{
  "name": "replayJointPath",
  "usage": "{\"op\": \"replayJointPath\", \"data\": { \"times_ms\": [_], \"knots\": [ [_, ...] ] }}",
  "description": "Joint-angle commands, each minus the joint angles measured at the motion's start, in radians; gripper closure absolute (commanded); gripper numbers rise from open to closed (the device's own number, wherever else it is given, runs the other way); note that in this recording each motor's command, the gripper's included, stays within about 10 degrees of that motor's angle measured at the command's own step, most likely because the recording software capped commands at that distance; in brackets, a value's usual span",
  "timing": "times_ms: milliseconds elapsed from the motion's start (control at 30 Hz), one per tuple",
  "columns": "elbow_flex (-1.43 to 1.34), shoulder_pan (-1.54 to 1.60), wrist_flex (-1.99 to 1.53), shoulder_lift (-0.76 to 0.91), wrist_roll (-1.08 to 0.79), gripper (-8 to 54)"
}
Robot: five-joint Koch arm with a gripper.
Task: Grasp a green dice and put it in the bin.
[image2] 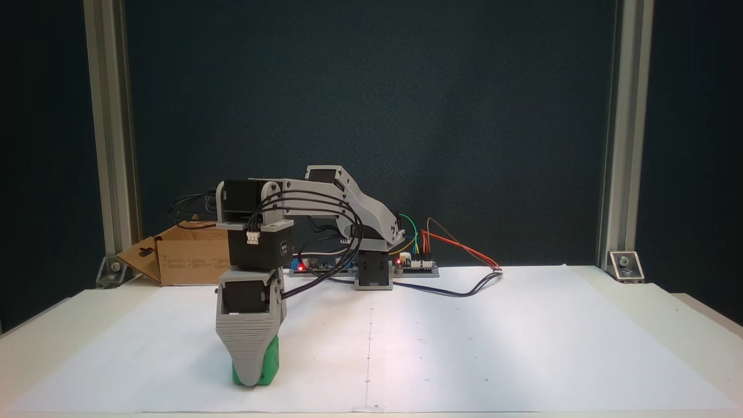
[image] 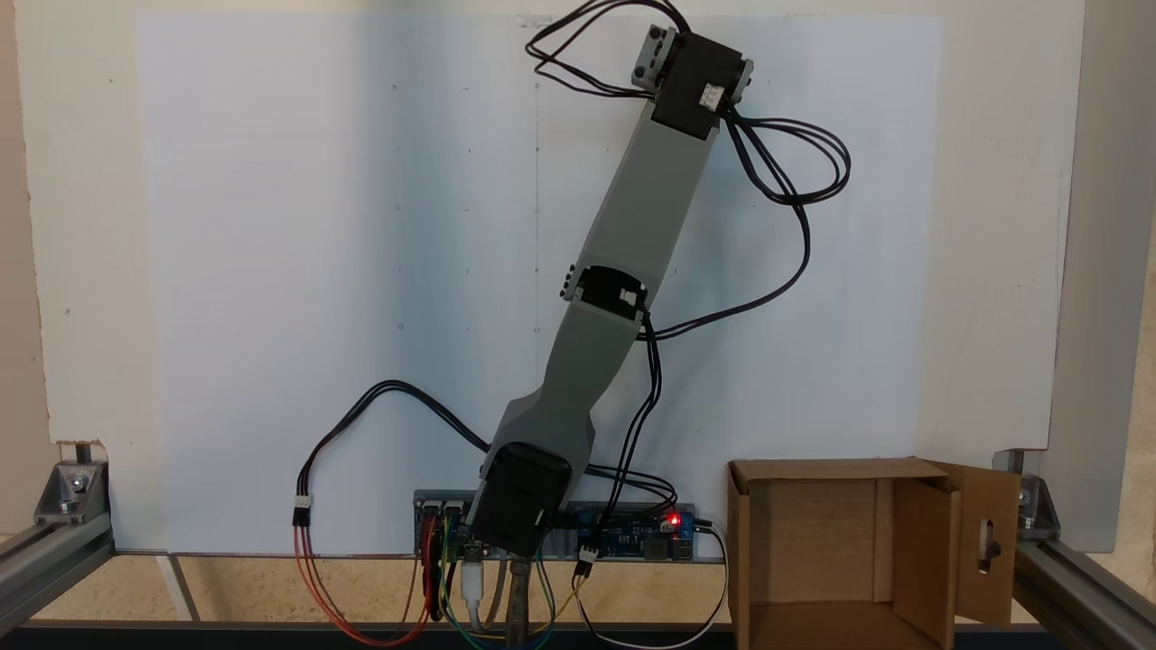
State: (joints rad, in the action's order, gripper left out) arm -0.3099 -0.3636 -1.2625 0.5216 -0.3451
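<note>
Gripper (image2: 251,380) lowered to the white paper (image2: 464,348), its grey jaw covering the front of the green dice (image2: 269,364), which sits on the sheet at the jaw tip. The second jaw lies hidden behind, so opening and hold cannot be told. Risk: an off-centre pinch could squirt the cube sideways. The bin (image2: 191,255) stands well behind; a weak grip could drop the load on the way.
</note>
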Motion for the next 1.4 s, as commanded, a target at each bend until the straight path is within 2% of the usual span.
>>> {"op": "replayJointPath", "data": {
  "times_ms": [0, 233, 667, 867, 1133, 1367],
  "knots": [
    [0.066, 0.011, 0.005, 0.021, 0.063, 34.0],
    [0.066, 0.005, -0.012, 0.037, 0.089, 34.0],
    [0.066, 0.002, -0.227, 0.474, 0.091, 34.0],
    [0.009, -0.055, -0.267, 0.568, 0.091, 34.0],
    [-0.402, -0.526, -0.092, 0.833, -0.005, 34.0],
    [-0.430, -1.037, -0.040, 0.847, -0.063, 34.0]
  ]
}}
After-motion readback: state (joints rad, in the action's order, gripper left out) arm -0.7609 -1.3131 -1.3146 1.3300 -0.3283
